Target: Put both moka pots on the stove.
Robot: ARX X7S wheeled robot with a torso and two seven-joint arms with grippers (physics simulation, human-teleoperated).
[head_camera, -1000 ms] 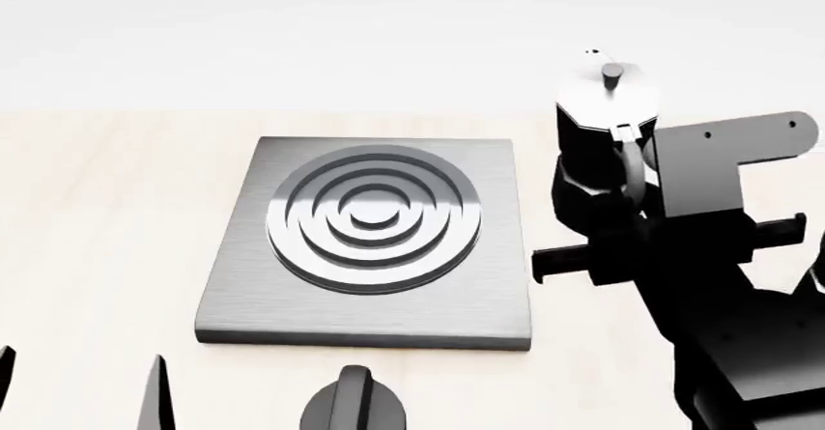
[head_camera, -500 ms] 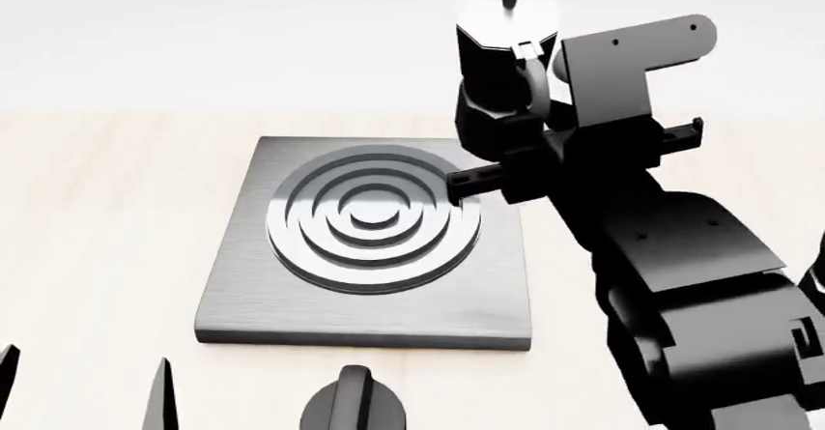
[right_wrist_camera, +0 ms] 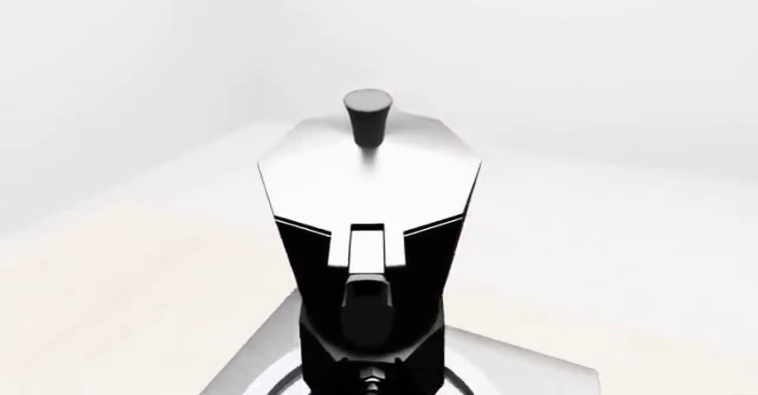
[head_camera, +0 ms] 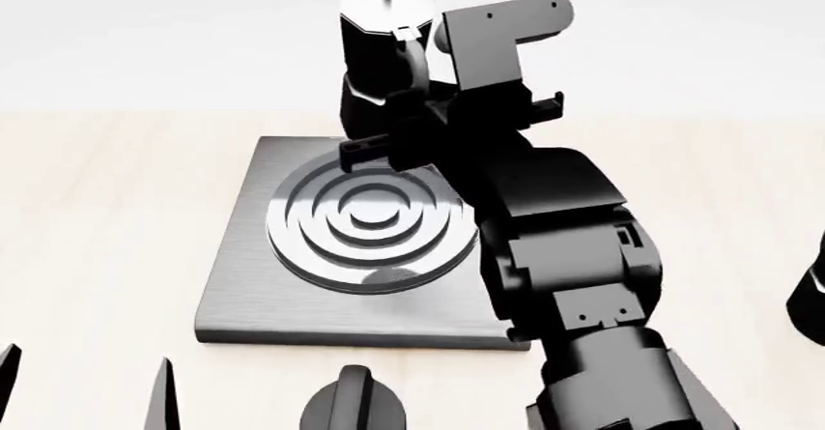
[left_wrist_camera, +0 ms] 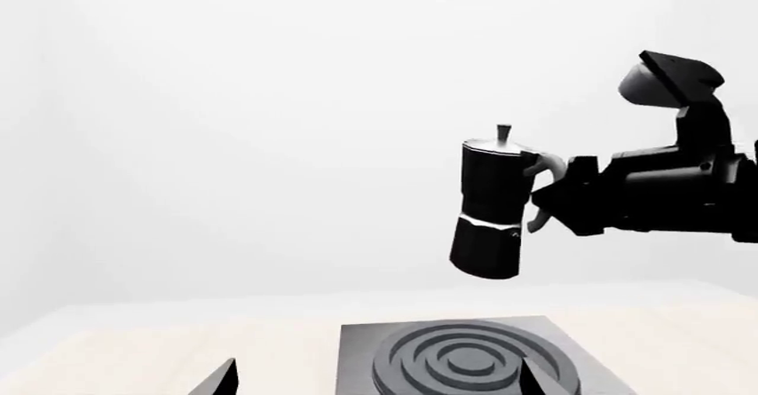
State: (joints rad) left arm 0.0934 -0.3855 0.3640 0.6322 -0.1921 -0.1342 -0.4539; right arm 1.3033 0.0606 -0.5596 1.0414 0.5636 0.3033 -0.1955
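One moka pot (head_camera: 374,43), glossy black with a silvery lid, hangs in the air over the far edge of the stove (head_camera: 245,285). My right gripper (head_camera: 406,111) is shut on its handle. The pot is upright, slightly tilted, and clear of the ring burner in the left wrist view (left_wrist_camera: 492,209). It fills the right wrist view (right_wrist_camera: 367,182), with the stove (right_wrist_camera: 261,368) below it. My left gripper (head_camera: 81,391) is open and empty, low in front of the stove (left_wrist_camera: 361,359). A black shape (head_camera: 810,304) cut off at the right edge may be the other pot; I cannot tell.
A squat black ridged knob (head_camera: 355,401) sits on the light wooden table (head_camera: 103,208) just in front of the stove's near edge. My right arm (head_camera: 567,256) stretches over the stove's right side. Behind the table is a plain white wall.
My right arm has carried the moka pot up and to the left, from beside the stove's right edge to above its far edge. The left gripper has not moved.
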